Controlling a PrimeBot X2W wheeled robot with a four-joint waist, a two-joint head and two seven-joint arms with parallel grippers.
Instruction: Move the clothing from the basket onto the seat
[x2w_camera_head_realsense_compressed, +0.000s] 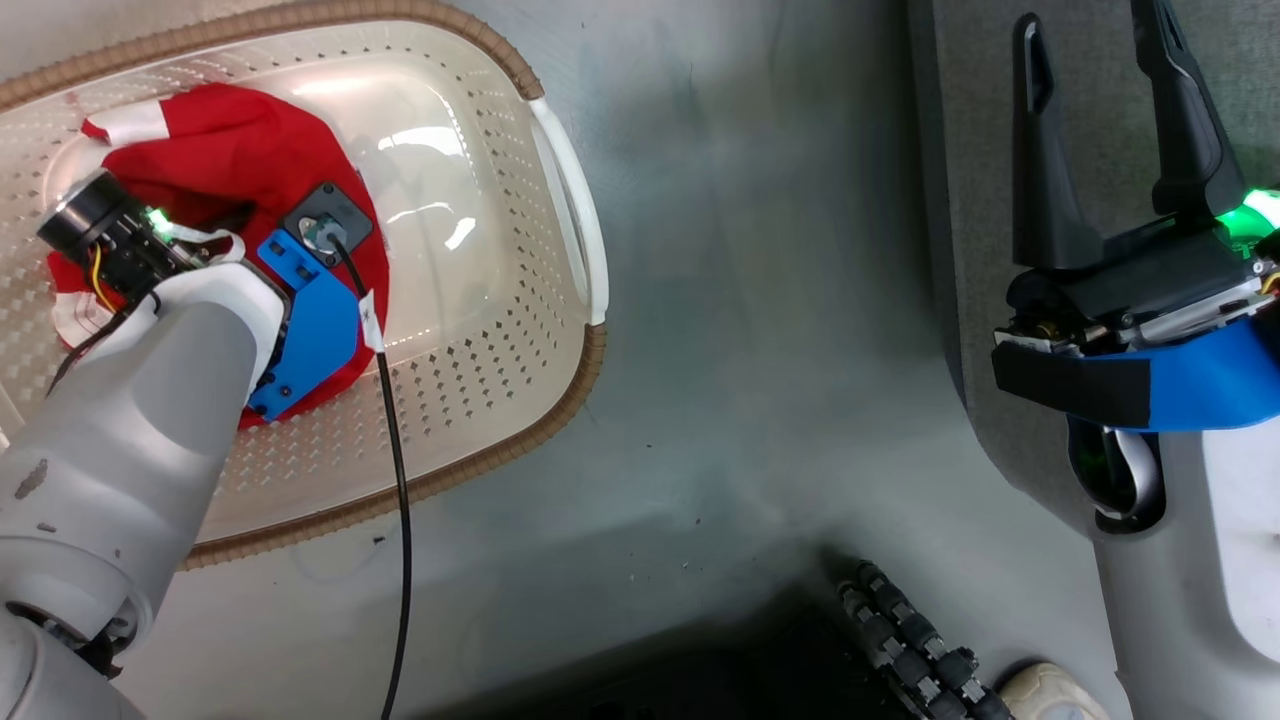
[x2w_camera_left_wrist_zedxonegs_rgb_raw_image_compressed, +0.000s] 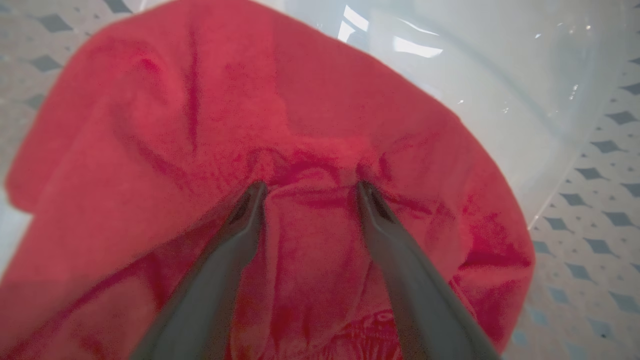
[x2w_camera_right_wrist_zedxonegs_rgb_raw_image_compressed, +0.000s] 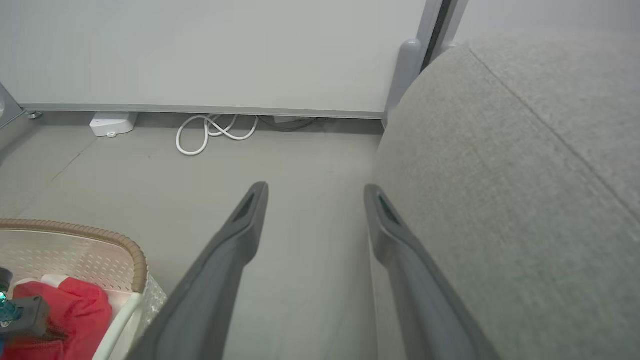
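The red clothing (x2w_camera_head_realsense_compressed: 225, 150) lies bunched in the left part of the cream basket (x2w_camera_head_realsense_compressed: 570, 180), a white-trimmed edge showing at its far side. My left wrist (x2w_camera_head_realsense_compressed: 200, 270) reaches down into the basket over the fabric and hides the fingers in the head view. In the left wrist view my left gripper (x2w_camera_left_wrist_zedxonegs_rgb_raw_image_compressed: 310, 187) is open, both fingertips pressed into the clothing (x2w_camera_left_wrist_zedxonegs_rgb_raw_image_compressed: 310, 100) with a fold of cloth between them. My right gripper (x2w_camera_head_realsense_compressed: 1092, 25) hangs open and empty above the edge of the grey seat (x2w_camera_head_realsense_compressed: 965, 200). The right gripper (x2w_camera_right_wrist_zedxonegs_rgb_raw_image_compressed: 315, 192) points along the seat (x2w_camera_right_wrist_zedxonegs_rgb_raw_image_compressed: 500, 175) toward the wall.
Grey floor (x2w_camera_head_realsense_compressed: 760, 300) separates basket and seat. A black cable (x2w_camera_head_realsense_compressed: 400, 520) runs from my left wrist across the basket rim. My dark base (x2w_camera_head_realsense_compressed: 900, 640) sits at the bottom. By the far wall lie a white cable coil (x2w_camera_right_wrist_zedxonegs_rgb_raw_image_compressed: 210, 132) and a small white box (x2w_camera_right_wrist_zedxonegs_rgb_raw_image_compressed: 112, 122).
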